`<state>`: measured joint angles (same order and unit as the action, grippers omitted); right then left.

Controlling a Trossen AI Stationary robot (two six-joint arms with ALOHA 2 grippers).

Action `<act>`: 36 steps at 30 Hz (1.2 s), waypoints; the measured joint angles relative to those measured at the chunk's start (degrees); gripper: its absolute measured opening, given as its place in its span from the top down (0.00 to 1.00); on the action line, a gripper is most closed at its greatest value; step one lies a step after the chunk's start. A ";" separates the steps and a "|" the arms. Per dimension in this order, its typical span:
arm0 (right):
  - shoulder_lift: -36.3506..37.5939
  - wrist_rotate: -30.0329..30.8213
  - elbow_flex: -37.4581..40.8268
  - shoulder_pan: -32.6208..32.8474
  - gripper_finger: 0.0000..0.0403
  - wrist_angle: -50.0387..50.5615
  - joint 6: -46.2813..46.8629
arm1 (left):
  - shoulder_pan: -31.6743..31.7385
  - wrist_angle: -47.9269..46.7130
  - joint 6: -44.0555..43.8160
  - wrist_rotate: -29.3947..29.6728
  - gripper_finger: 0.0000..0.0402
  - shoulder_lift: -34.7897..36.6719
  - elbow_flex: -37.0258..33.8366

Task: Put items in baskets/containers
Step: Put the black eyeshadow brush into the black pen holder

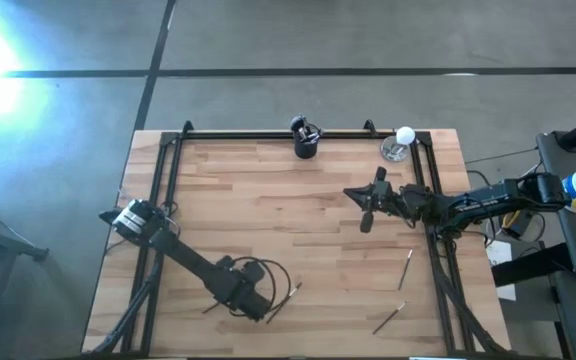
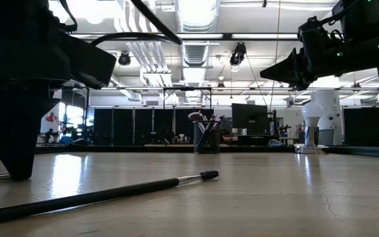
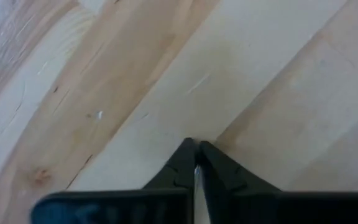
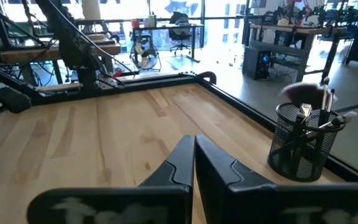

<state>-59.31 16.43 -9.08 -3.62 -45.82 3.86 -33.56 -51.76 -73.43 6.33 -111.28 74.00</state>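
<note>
The black mesh cup (image 1: 306, 141) stands at the table's far edge with several brushes upright in it; it also shows in the right wrist view (image 4: 302, 144) and the low view (image 2: 207, 139). Loose brushes lie flat on the wood: one (image 1: 406, 268) and another (image 1: 388, 318) near the right front, and one (image 1: 290, 293) beside the left arm, probably the long dark one (image 2: 104, 195) close in the low view. My right gripper (image 1: 361, 202) (image 4: 194, 140) hovers shut above the table, near the cup. My left gripper (image 1: 260, 306) (image 3: 196, 145) is shut, pointing down at the wood. My left gripper points down at the table top (image 3: 241, 74) with shut fingertips. In the low view its dark body (image 2: 13, 148) reaches down to the surface, but I cannot tell whether the tips touch the wood. It has a thin brush between its fingertips.
A small shiny dish with a white ball (image 1: 400, 144) sits at the far right corner, beside the cup. A black rail frame (image 1: 268, 133) runs along the far edge and both sides of the table. Open wood lies between the two arms (image 1: 288, 220).
</note>
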 joint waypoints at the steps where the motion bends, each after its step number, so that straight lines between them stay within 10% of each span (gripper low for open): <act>1: 0.00 0.00 0.00 0.00 0.97 0.00 0.00 | 0.02 -0.24 -0.28 0.06 0.98 0.00 0.00; 11: -0.02 -0.02 0.00 0.00 0.97 0.07 0.02 | 1.87 4.25 0.84 12.73 1.00 12.43 -6.72; 20: -0.08 -0.11 -0.15 0.00 0.97 0.07 0.93 | 10.78 55.67 23.49 24.72 1.00 28.48 -32.49; 27: -1.90 -1.59 -2.13 0.00 0.97 0.04 2.16 | 24.10 105.91 44.40 16.74 1.00 28.61 -49.92; 36: -9.93 -1.66 -6.89 -0.02 0.97 0.11 1.73 | 43.38 114.10 55.59 -2.08 1.00 27.78 -47.59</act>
<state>-69.24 14.76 -15.97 -3.64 -45.71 5.58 9.82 62.34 -17.84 4.25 -83.50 26.40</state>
